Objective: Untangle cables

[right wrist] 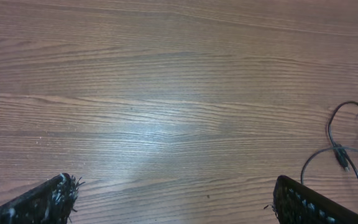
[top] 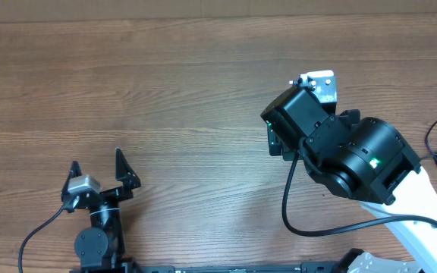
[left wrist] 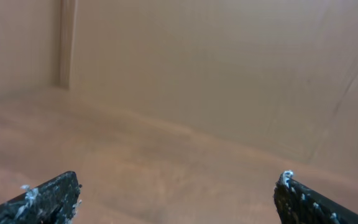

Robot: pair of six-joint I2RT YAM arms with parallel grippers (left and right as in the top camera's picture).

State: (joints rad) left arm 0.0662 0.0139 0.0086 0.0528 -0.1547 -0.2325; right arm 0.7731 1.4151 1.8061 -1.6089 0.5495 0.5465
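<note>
Two pincers stand spread wide: the left pincer [top: 97, 161] sits low with its fingers pointing across the desk [top: 165, 76], and the right pincer [right wrist: 174, 183] hangs over the wood grain, facing down. Beyond the right pincer's finger [right wrist: 303, 208] on the right of its wrist view, well below it, the cables [right wrist: 339, 152] lie on the desk in thin black loops running off the edge. From the left pincer they lie well apart, beyond the right arm [top: 363, 159].
</note>
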